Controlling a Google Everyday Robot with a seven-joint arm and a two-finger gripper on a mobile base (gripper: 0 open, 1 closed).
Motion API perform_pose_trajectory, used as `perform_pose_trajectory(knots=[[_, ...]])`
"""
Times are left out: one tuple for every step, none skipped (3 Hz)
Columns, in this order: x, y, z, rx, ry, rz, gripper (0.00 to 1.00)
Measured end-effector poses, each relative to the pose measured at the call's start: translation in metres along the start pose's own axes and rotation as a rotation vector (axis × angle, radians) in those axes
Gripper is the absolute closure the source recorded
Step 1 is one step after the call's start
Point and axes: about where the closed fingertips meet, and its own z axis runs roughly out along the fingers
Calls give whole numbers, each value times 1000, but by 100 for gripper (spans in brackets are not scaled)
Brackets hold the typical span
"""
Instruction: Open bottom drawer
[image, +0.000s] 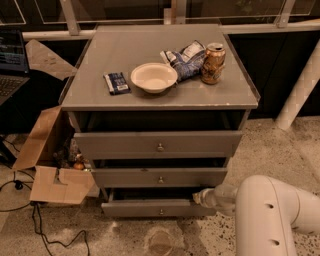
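Status: bottom drawer (150, 209) partly out, travel incomplete

Arm (280, 215) enters at the lower right, nearest the camera, and is cut off by the frame edge. End effector (199, 197) sits at the right end of the bottom drawer front, touching it or just beside it. Whether it is released, clenched or grasping the front edge cannot be told, because the wrist covers that area.

The bottom drawer is the lowest of three fronts, close to the floor. Its front stands forward of the middle drawer (160, 177), and a dark gap shows behind its top edge. Judged from this, opening has begun but only a small part of the travel is done, and most of the pull is left. Its knob (161, 212) is free. The interior is lost in shadow.

How far the middle and top drawer (160, 145) stand out is hard to judge.

Farther back, the bench (100, 95) carries a packet (116, 82), a bowl (153, 76), a bag (185, 59) and a can (213, 63).
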Motion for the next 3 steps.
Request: perform_pose_trajectory(knots=[[2,1,2,-3,12,3,100],[18,-4,1,-2,51,6,100],[16,-4,-1,-2,51,6,100]])
